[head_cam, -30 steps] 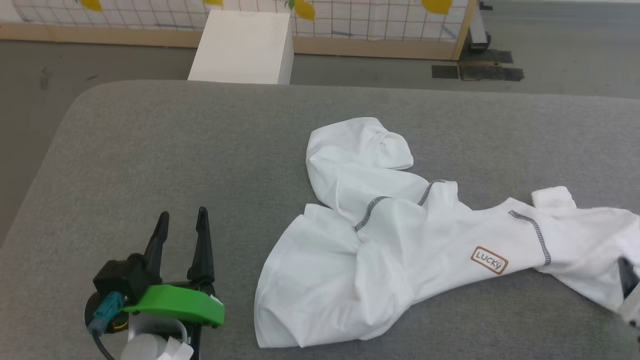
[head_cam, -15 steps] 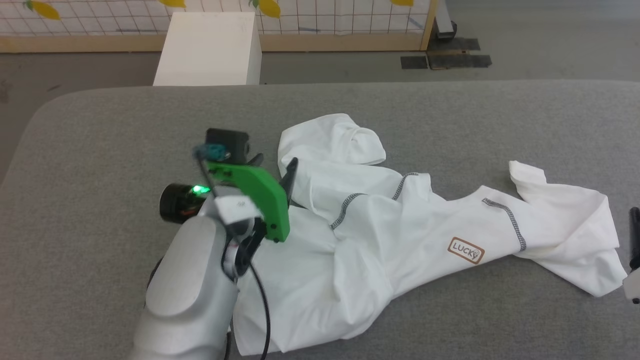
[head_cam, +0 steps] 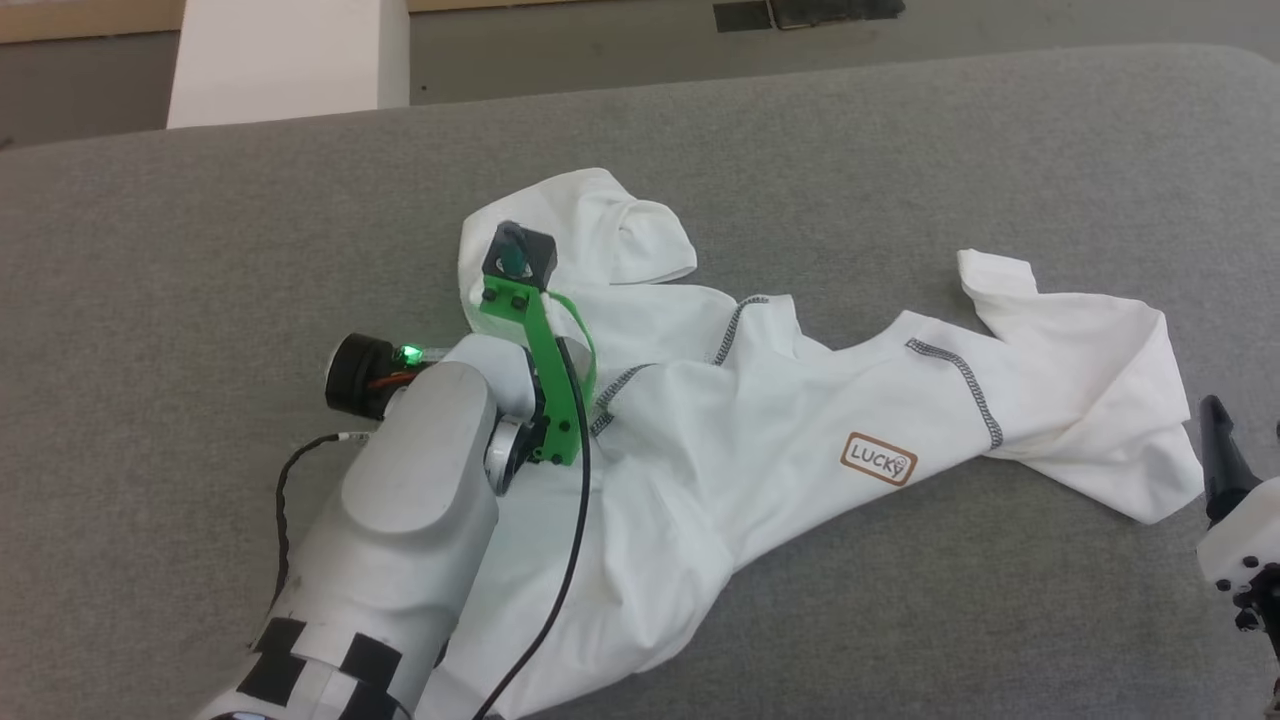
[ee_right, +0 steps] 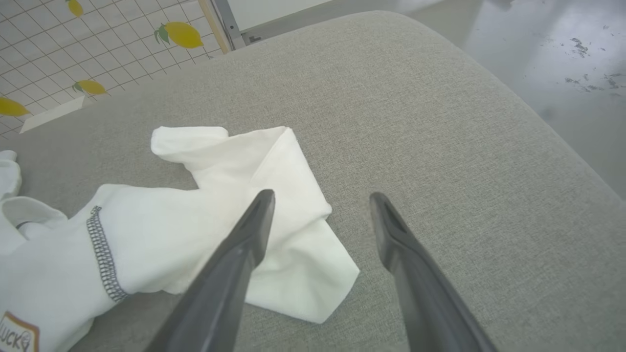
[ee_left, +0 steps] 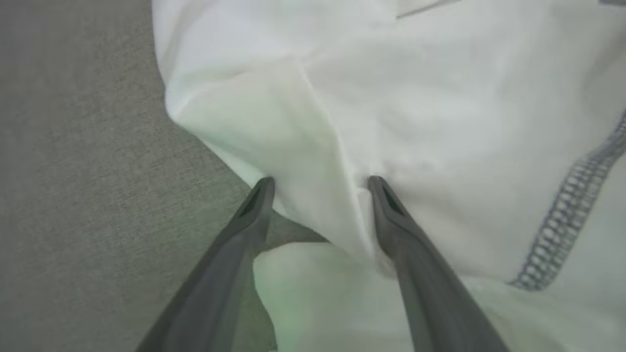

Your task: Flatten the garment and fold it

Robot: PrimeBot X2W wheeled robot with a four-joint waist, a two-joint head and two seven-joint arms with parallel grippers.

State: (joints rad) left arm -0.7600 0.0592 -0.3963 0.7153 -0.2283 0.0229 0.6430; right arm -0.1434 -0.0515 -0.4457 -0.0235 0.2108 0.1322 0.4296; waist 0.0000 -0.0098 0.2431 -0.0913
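The white T-shirt point(head_cam: 800, 420) lies crumpled on the grey padded surface point(head_cam: 200, 250), its "LUCKY" patch point(head_cam: 878, 459) facing up and dark flecked stitching point(head_cam: 960, 375) showing. My left arm reaches over the shirt's left part, with its green camera mount point(head_cam: 545, 370) above the cloth. In the left wrist view my left gripper point(ee_left: 320, 183) is open, its fingertips straddling a raised fold of the shirt point(ee_left: 391, 112) at the cloth's edge. My right gripper point(ee_right: 323, 196) is open, well above the surface just right of the shirt's right end point(ee_right: 293, 264), holding nothing. One of its fingers point(head_cam: 1218, 450) shows at the head view's right edge.
A white box point(head_cam: 290, 60) stands on the floor beyond the surface's far edge. A grid panel printed with lemons point(ee_right: 98, 49) lies further back. The surface's rounded right corner point(ee_right: 538, 122) drops to a shiny floor. A black cable point(head_cam: 560, 560) trails along my left arm.
My left arm swung from the near left up onto the shirt's left part and now points down at a fold. The head camera tilted down. The shirt's right end settled flat, free of my right gripper.
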